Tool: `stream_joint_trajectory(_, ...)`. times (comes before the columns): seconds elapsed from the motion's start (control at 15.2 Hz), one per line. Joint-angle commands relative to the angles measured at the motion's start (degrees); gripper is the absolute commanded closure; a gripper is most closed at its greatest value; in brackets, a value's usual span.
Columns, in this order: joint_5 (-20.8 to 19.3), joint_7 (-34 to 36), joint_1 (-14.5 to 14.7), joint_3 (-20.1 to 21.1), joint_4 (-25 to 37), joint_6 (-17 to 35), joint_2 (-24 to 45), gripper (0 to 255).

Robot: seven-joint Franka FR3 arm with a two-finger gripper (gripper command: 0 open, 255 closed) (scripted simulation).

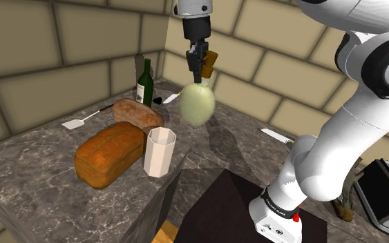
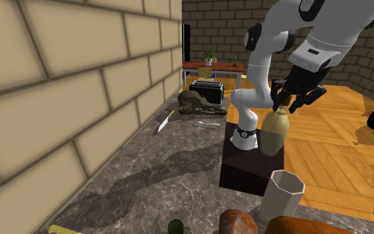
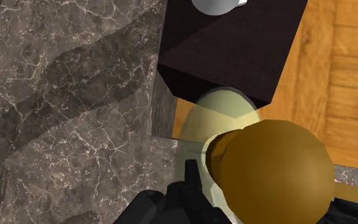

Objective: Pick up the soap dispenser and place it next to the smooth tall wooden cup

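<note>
Item: soap dispenser point(image 1: 197, 103), with a pale yellow-green bulbous body and a brown pump head.
Position of item: aloft and clear of the tabletop point(image 1: 34, 159), hanging beneath the pincer point(image 1: 198, 69). In the wrist view, seen above the tabletop's edge, with the dark stand point(image 3: 234, 44) and wooden floor point(image 3: 343, 76) below.
Pincer: black, closed on the dispenser's narrow top beside the pump head, with the body hanging free underneath.
Destination: cup point(image 1: 159, 150), tall and faceted, drawn off-white rather than wood-coloured. Upright near the tabletop's front edge, lower than the dispenser and toward the shoulder view's left.
Beside the cup: large bread loaf point(image 1: 110, 152) just beside it on the shoulder view's left, possibly touching. Smaller loaf point(image 1: 137, 114) and dark bottle point(image 1: 145, 84) behind.
Elsewhere on tabletop: spatula point(image 1: 82, 121) and knife point(image 1: 277, 134), both well apart from the cup.
Stage, as judged: lift done; carry and set-down not yet done.
Risk, grip: hold high on a narrow part with the bulk below. Likely swing or twist under a quick move, then slip.
Risk, cup: tall and probably light. Liable to topple if brushed by the dispenser's wide body during descent.
Risk, loaf side: crowded. Descent there would land on bread rather than tabletop.
Risk, edge: free space beside the cup lies close to the tabletop's edge. Release too far out would mean a fall to the floor.
Risk, release: letting go above the surface or with the body leaning would leave it tipped over.
</note>
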Motion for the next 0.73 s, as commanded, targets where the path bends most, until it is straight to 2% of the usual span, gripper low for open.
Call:
stream_joint_trajectory(0.0,0.9,3.27,1.39,1.63,2.25,-0.78,1.71,255)
stream_joint_trajectory(0.33,2.48,10.62,4.82,5.15,8.16,-2.31,6.53,255)
stream_joint_trajectory(0.66,3.11,18.01,8.79,8.36,16.6,-4.42,13.19,255)
